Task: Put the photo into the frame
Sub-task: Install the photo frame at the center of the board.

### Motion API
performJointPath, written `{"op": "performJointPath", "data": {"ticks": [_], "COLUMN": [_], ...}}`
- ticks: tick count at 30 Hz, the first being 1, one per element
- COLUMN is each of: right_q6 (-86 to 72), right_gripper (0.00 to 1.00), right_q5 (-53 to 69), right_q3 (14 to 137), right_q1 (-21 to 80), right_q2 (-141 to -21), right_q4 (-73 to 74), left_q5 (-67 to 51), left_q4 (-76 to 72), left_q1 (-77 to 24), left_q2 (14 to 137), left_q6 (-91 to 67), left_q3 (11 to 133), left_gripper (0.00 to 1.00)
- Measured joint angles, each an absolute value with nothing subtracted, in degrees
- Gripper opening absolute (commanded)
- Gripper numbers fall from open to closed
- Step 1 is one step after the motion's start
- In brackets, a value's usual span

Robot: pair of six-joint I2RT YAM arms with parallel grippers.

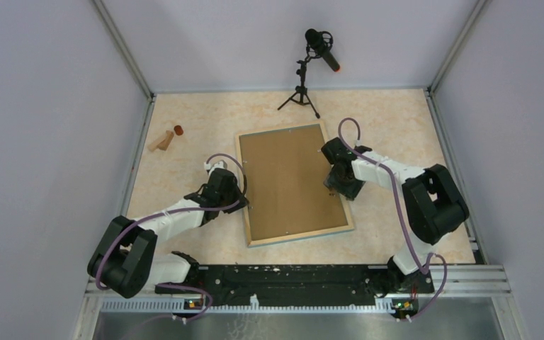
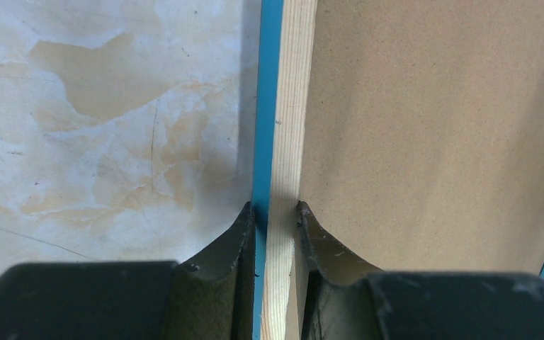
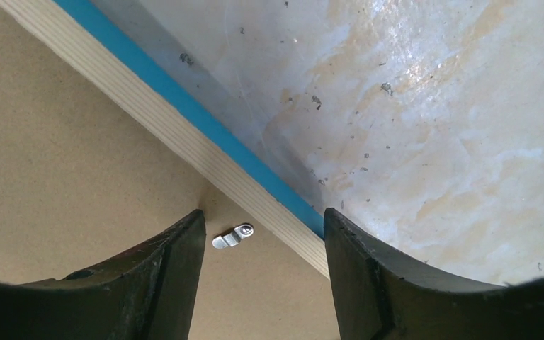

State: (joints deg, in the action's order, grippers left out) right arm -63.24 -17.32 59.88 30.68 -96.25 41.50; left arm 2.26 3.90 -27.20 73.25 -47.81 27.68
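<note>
Overhead and wrist views, work at the back of the frame.

The marbled tabletop (image 1: pixel 397 127) carries the frame (image 1: pixel 302 235), which lies flat and face down near the middle, between the two arms, its long sides running away from the bases. A brown backing board (image 1: pixel 290 180) fills its opening, so only the pale wooden rail and a thin blue outer edge show around it. The photo is not visible in any view; whether it already lies beneath the board cannot be told.

The left pincer (image 2: pixel 276 209) is closed on the frame's left rail, one finger against the blue outer edge and the other against the inner side of the wood, holding the frame steady. The right pincer (image 3: pixel 263 219) stands open astride the right rail. One of its fingers hangs over the board and the other over the bare tabletop, neither clearly touching anything.

Between those fingers a small metal clip (image 3: pixel 232 236) lies on the board just beside the rail.

A microphone (image 1: pixel 322 46) on a small stand sits at the far edge, and some small wooden pieces (image 1: pixel 161 140) lie far left, both well apart from the work.

The step in hand appears to be handling the board's fastening along the right side while the left arm braces the frame. The next move calls for a fine, low approach. A fingertip must meet the small clip without pressing on the board or pushing the frame out of the left grip.
</note>
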Motion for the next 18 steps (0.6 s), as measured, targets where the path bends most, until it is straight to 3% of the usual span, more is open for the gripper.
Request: {"op": "performJointPath", "data": {"ticks": [11, 18], "right_q6": [-62.0, -56.8], "right_gripper": [0.46, 0.57], "right_q5": [-20.1, -18.1], "right_q3": [55.7, 52.7], "right_q1": [32.6, 32.6], "right_q2": [-93.0, -90.7], "right_q4": [38.9, 35.1], "left_q5": [1.8, 1.7], "left_q4": [3.8, 3.8], "left_q1": [-26.9, -26.8], "left_q2": [73.2, 73.3], "left_q6": [-47.8, -47.8], "left_q3": [27.6, 27.6], "left_gripper": [0.0, 0.0]}}
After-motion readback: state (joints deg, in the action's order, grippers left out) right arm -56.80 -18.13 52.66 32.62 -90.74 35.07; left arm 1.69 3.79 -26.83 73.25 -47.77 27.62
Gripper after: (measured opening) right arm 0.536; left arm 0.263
